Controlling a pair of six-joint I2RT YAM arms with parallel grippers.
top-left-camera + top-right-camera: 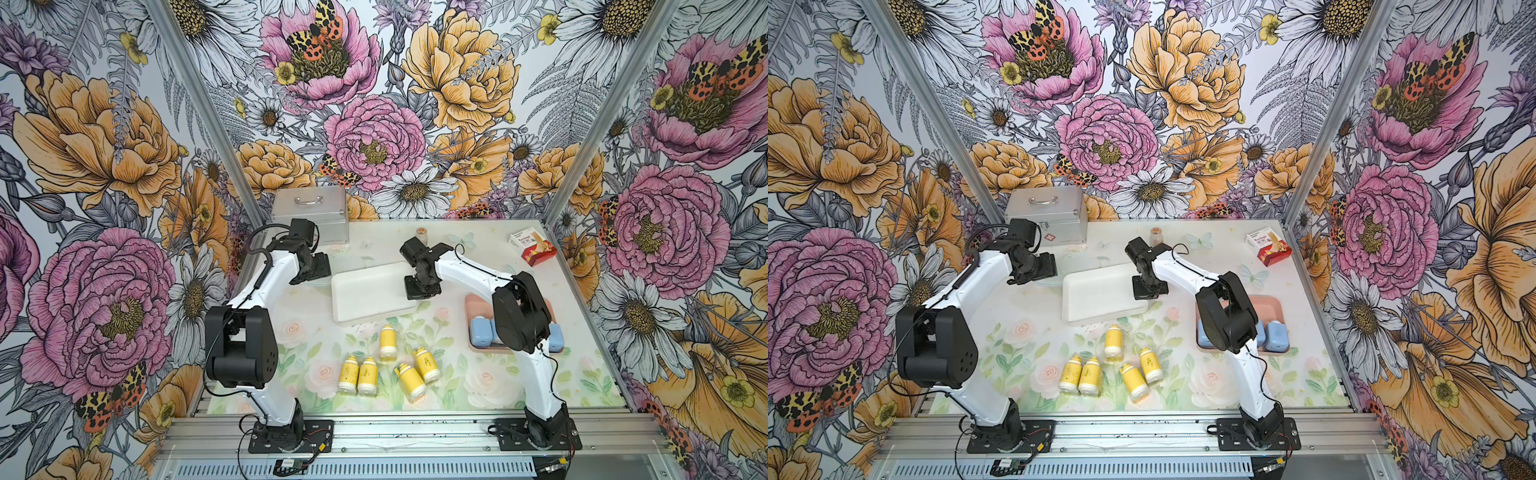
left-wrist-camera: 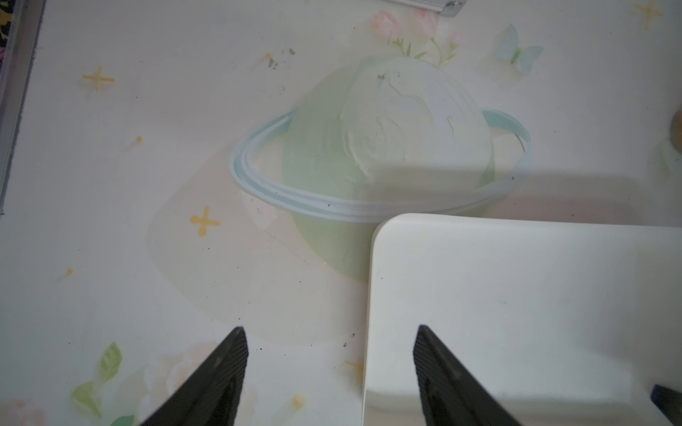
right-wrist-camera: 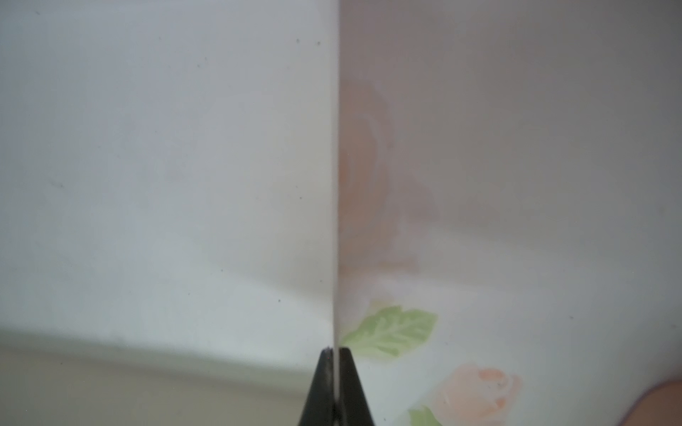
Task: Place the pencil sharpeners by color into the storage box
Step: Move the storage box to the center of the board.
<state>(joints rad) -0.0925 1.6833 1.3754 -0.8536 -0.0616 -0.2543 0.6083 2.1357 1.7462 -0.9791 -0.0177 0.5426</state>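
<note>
right gripper [image 3: 335, 350]: pinched tight on thin edge of white lid [image 1: 370, 291], frame centre. left gripper [image 2: 329, 328]: jaws apart in the air near lid's left edge, holding nothing. five yellow pencil sharpeners [image 1: 388, 341] lying lower centre. blue pencil sharpeners [image 1: 1277, 336] in pink tray [image 1: 1271, 305], right, partly behind arm.

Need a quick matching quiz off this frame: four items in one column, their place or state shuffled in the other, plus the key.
Column 1
1. yellow sharpeners
2. blue sharpeners
3. metal case
4. right gripper

Column 2
A. shut on the edge of the white lid
B. back left corner of the table
C. in the pink tray
D. loose on the floral mat, near the front

Pairs: 1-D, 2-C, 3-B, 4-A
</note>
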